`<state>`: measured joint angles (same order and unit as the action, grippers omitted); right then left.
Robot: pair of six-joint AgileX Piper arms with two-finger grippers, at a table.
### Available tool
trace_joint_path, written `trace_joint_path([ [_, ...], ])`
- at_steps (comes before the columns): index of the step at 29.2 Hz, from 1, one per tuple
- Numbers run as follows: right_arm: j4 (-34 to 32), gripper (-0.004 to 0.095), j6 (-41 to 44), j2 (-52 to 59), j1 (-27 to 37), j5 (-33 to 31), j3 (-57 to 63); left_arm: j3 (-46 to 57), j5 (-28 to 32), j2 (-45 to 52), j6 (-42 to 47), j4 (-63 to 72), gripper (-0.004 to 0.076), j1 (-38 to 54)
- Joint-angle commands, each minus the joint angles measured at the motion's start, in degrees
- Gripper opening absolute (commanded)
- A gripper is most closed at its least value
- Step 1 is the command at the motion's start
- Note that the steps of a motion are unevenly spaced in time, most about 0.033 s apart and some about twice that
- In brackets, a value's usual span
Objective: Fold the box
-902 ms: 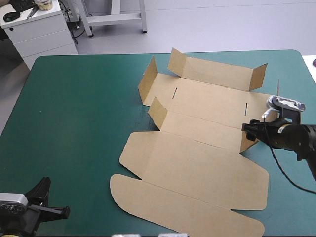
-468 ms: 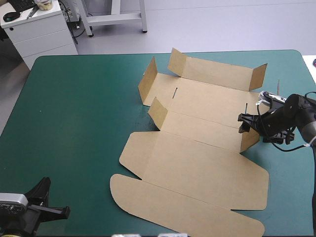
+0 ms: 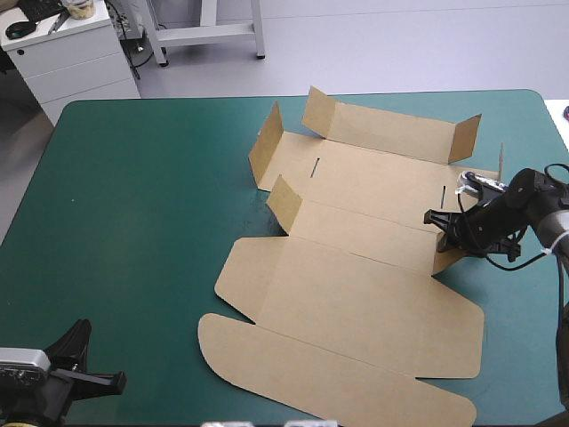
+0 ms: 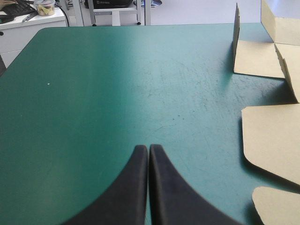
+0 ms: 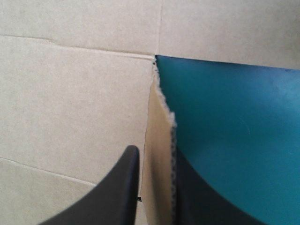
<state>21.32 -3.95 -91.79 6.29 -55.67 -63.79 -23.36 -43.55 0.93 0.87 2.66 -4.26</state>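
First: Moved since just before? Only the right gripper [image 3: 436, 220]. It has slid a little inward over the right edge of the box [image 3: 356, 294] and its wrist has turned. The board itself lies where it lay.

Second: And its grip?

First: Nearly closed. In the right wrist view the two black fingers [image 5: 123, 183] stand on either side of a small raised side flap [image 5: 158, 140], closing on the brown board between them.

Second: Where does the box sit on the table?

First: Right of the middle of the teal-green cover [image 3: 133, 222], mostly flat. The far wall [image 3: 382, 129] stands up with a tab raised at each end. Two more flaps [image 3: 265, 147] are up on its left side. The long rounded lid [image 3: 338, 378] lies flat toward the near edge.

Second: The left gripper [image 4: 148, 147]?

First: Unmoved at the near left corner, well apart from the box. Its fingers are pressed together into one point and hold nothing, with the cover under and ahead of them and the box's left edge off to one side
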Motion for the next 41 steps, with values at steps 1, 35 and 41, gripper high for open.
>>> trace_joint_path([
  [1, 1.1, -0.0005, -1.5, 1.8, 0.4, -0.6, -1.6, -1.7, 4.1, 0.8, 0.2, 0.2, -0.0010, -0.5],
  [35, -10.6, -0.0020, -49.2, -16.2, -22.8, -10.4, -38.3, -1.7, 4.1, 0.8, 0.2, 0.2, -0.0010, -0.5],
  [41, -10.6, -0.0020, -64.7, -21.2, -29.0, -9.6, -44.9, -1.7, 4.1, 0.8, -0.1, 0.2, -0.0010, -0.5],
])
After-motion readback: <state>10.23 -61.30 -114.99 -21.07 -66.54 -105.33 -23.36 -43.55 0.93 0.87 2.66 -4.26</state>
